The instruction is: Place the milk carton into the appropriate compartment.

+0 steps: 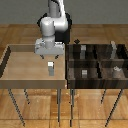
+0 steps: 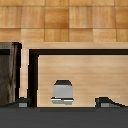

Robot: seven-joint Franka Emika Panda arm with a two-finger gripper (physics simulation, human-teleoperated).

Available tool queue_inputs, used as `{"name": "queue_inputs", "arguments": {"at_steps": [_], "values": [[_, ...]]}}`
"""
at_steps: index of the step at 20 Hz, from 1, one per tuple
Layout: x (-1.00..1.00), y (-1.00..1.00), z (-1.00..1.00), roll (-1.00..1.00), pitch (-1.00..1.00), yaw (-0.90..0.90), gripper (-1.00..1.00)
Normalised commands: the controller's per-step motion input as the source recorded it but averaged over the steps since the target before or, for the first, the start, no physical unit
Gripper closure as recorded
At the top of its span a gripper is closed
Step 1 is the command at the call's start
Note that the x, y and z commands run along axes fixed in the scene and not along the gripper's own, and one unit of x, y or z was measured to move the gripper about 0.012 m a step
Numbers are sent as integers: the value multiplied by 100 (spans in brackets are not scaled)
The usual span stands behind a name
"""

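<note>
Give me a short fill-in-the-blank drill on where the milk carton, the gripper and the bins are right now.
1. The milk carton stands upright in the light-tan ____.
2. The gripper hangs ____ the carton, not gripping it.
3. The dark divided bin has ____ compartments.
4. In the exterior view, the divided bin lies to the tray's ____.

Missing words: tray; above; four; right

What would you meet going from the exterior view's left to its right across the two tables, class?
Light-tan tray → milk carton, standing upright in the tray below the gripper → dark divided bin, with small grey blocks in its cells.
</note>
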Motion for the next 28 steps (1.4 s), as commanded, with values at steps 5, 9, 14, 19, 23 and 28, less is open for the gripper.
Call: {"name": "queue_inputs", "arguments": {"at_steps": [5, 9, 14, 19, 23, 28], "values": [[-20, 0, -40, 0, 0, 0, -100], [0, 0, -75, 0, 0, 0, -100], [0, 0, -60, 0, 0, 0, 100], [0, 0, 0, 0, 0, 0, 100], [0, 0, 75, 0, 0, 0, 100], [0, 0, 100, 0, 0, 0, 100]]}}
